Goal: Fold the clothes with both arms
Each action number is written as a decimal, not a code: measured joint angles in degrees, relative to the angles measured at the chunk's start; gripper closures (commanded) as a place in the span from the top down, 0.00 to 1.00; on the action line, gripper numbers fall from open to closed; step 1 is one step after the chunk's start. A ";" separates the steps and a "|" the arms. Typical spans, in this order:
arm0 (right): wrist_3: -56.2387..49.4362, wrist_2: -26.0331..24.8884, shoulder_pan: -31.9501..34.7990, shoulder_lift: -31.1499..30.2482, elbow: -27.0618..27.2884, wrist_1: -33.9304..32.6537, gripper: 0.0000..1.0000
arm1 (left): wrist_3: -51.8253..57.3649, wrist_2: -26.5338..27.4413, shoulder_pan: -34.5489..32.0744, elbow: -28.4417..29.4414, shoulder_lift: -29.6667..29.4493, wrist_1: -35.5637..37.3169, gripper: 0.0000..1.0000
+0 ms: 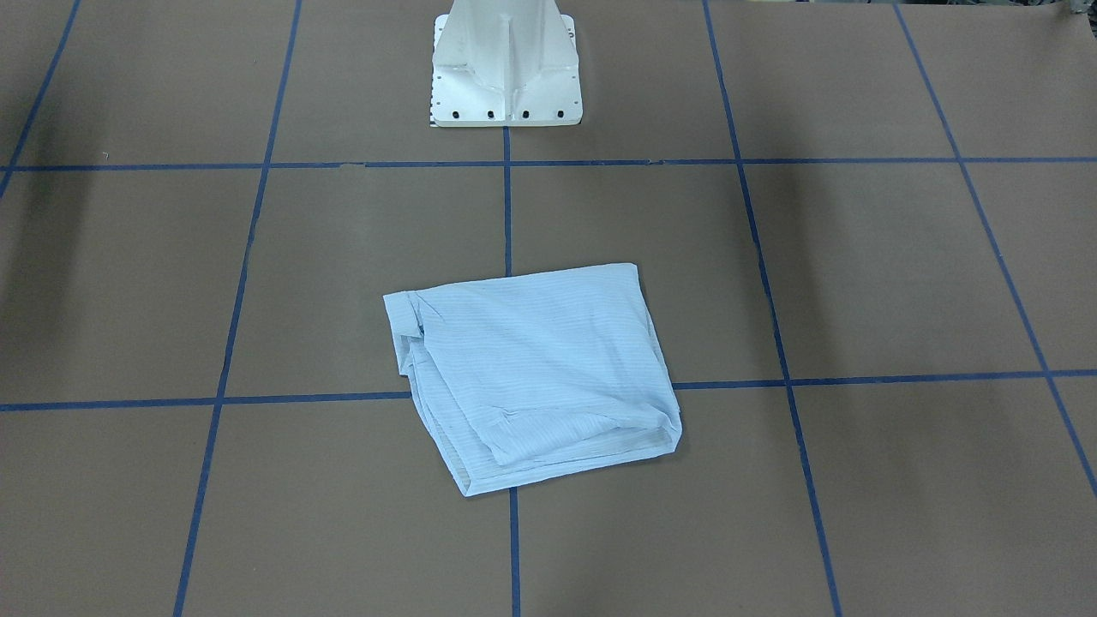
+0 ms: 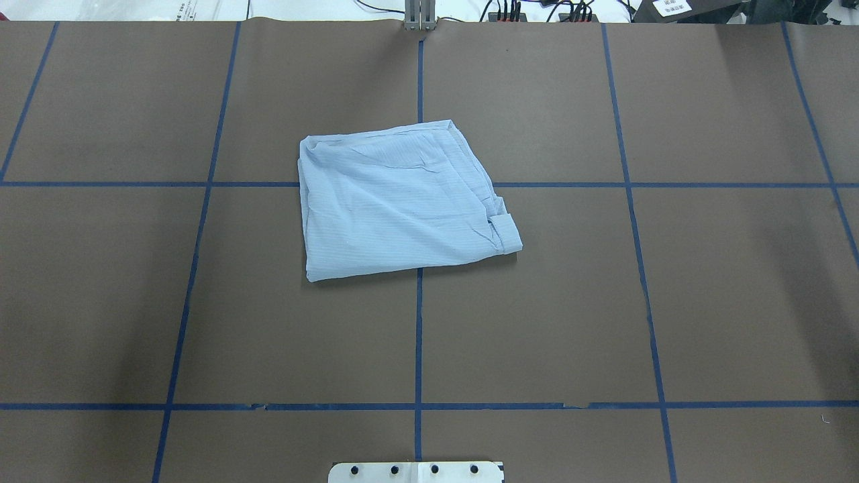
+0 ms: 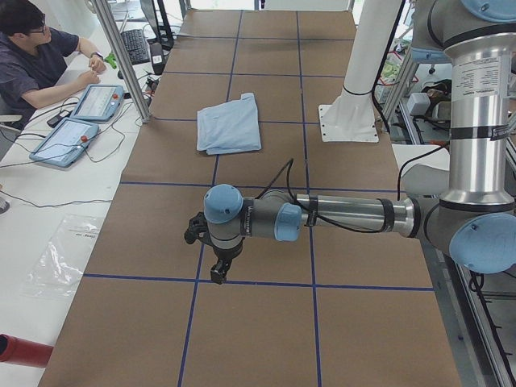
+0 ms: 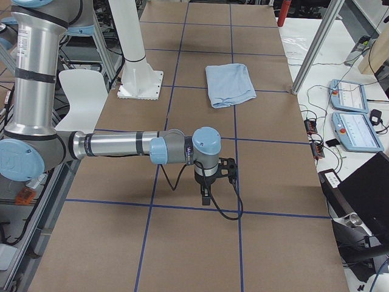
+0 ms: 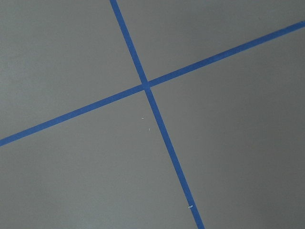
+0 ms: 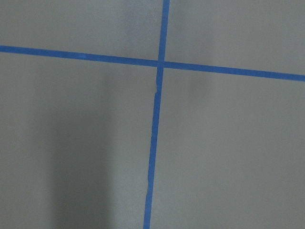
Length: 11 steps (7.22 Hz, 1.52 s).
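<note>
A light blue shirt (image 2: 402,201) lies folded into a rough square near the middle of a brown table (image 2: 637,302), across a crossing of blue tape (image 2: 418,335) lines. It sits flat, with several layers stacked and a few soft creases on top. A cuff (image 2: 507,231) pokes out at its edge on the robot's right.

The cloth looks thin, light and limp. It would likely sag and slide apart if lifted by one point, so the layers need pinching together. The firmest holds appear to be the two corners of one edge, one for each arm. The cuff side is thicker and may slip loose.

Both arms are well apart from the shirt, high over bare table at opposite ends. The left gripper (image 3: 216,274) and right gripper (image 4: 206,198) show only in the side views, so it cannot be told whether their jaws are apart or together. Each wrist camera sees only tape on the table.

No brand or writing can be read. A white label (image 2: 671,7) beyond the table's far edge is too small to make out.
</note>
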 measured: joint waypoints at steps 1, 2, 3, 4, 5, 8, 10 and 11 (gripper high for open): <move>-0.03 -0.08 0.00 -0.02 -0.25 0.10 1.00 | 0.00 0.03 0.02 0.07 0.03 0.02 1.00; -0.05 -0.12 0.00 -0.02 -0.72 0.30 1.00 | 0.00 0.04 0.03 0.12 0.09 0.03 1.00; -0.08 -0.10 -0.04 0.03 -1.21 0.49 1.00 | 0.00 0.05 0.02 0.15 0.18 0.03 1.00; -0.22 -0.02 -0.07 0.12 -1.65 0.62 1.00 | 0.01 0.05 0.01 0.16 0.30 0.03 1.00; -0.41 0.01 -0.07 0.13 -1.91 0.67 1.00 | 0.03 0.05 0.01 0.16 0.45 0.03 1.00; -0.42 -0.04 -0.03 0.00 -2.07 0.68 1.00 | 0.00 0.05 0.03 0.17 0.76 0.03 1.00; -0.14 -0.03 -0.07 -0.11 -2.08 0.65 1.00 | 0.05 0.10 0.01 0.17 0.79 0.05 1.00; -0.09 -0.01 -0.08 -0.15 -2.09 0.65 1.00 | 0.07 0.13 0.00 0.17 0.79 0.08 1.00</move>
